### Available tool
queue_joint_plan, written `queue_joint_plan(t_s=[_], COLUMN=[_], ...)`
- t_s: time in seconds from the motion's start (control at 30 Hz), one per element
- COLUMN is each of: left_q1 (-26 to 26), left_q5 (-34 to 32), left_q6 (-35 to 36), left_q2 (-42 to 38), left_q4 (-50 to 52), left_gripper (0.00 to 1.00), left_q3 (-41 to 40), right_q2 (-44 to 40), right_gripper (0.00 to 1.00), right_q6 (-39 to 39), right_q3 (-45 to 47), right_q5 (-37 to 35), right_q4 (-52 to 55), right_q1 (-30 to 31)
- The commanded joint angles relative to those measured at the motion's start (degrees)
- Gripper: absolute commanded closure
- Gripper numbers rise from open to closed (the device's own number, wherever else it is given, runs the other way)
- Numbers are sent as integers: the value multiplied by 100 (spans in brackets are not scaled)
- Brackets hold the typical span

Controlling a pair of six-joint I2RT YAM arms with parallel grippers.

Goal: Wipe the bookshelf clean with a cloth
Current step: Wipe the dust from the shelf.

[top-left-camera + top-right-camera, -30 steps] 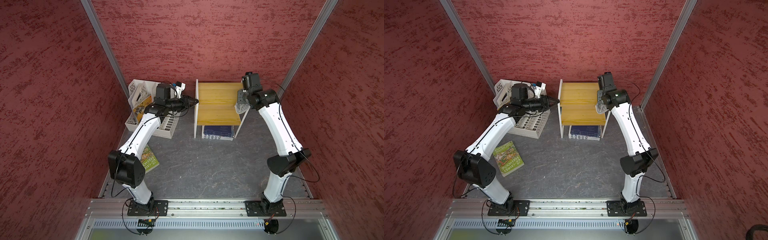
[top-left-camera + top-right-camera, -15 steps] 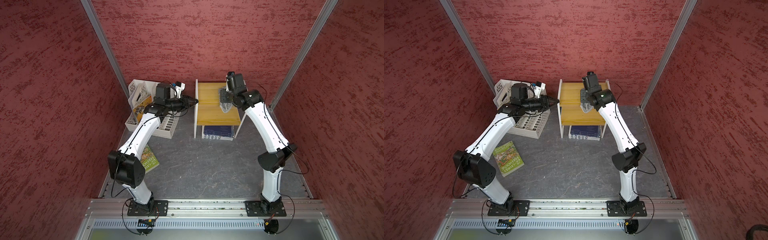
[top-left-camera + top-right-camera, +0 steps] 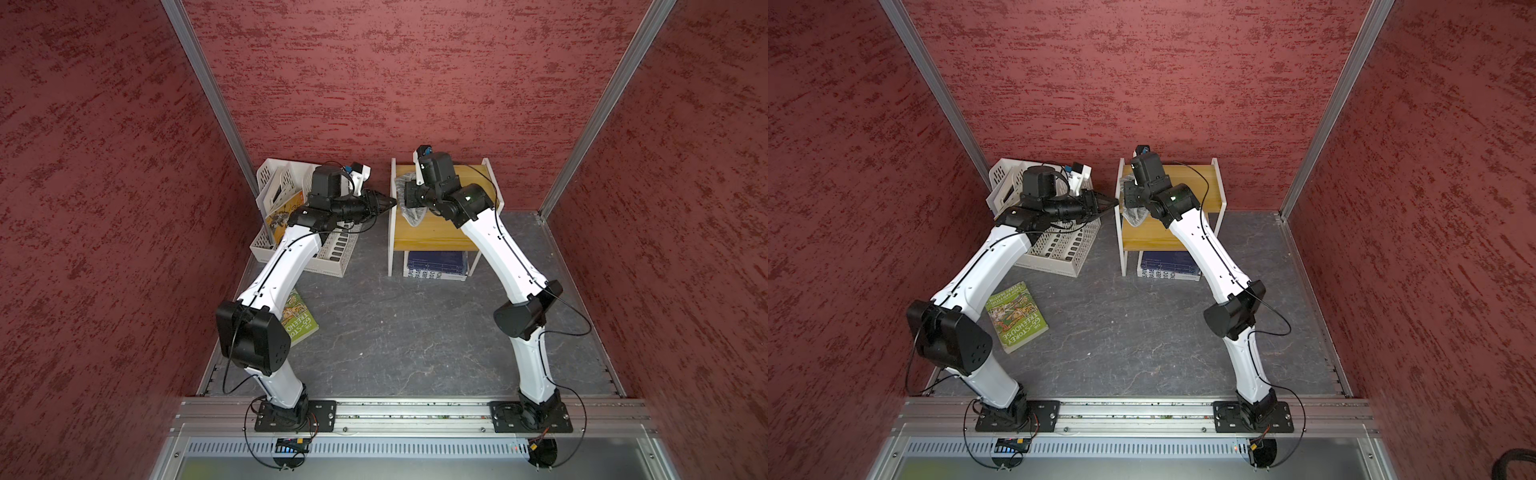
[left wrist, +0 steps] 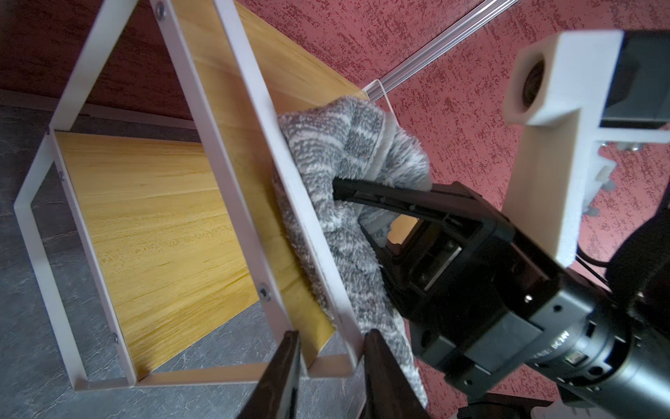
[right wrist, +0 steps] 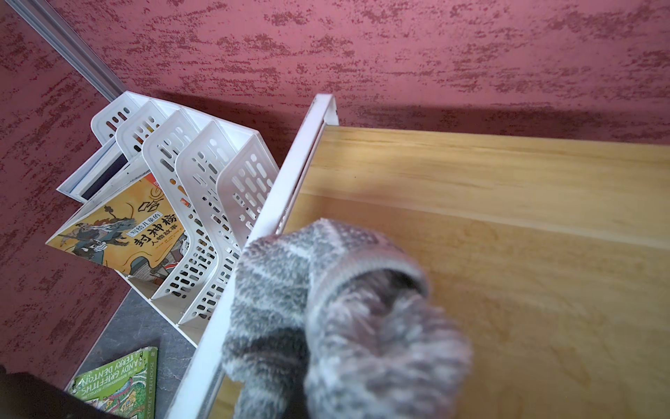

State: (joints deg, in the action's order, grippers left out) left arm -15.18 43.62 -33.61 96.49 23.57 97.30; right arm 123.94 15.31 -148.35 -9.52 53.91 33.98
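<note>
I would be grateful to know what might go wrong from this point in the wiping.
1. The right gripper, shut on the cloth, sits hard against the white side panel of the bookshelf; pushing further that way could shove or tilt the shelf.
2. The left gripper appears to grip that same panel, close to the right one, so the two could collide.
3. The cloth is bunched up, so it may wipe only a narrow strip.
</note>
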Motion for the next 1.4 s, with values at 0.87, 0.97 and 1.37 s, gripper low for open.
queue_joint_plan(t_s=[0.87, 0.97, 1.37], left_q1=[7, -2, -11], left_q5=[-165, -169, -209], left_q6=[109, 109, 97], left_q2=[142, 149, 177], left_q4=[394, 395, 358], left_gripper=[68, 68, 67], left_q3=[66, 71, 57], right_q2=[157, 282, 620], right_gripper=[100, 100, 100], right_q6=[-385, -364, 73], right_q3=[282, 261, 86], right_q5=[-387, -213, 502], right_q4=[668, 535, 181], right_q1=[-1442, -1155, -173])
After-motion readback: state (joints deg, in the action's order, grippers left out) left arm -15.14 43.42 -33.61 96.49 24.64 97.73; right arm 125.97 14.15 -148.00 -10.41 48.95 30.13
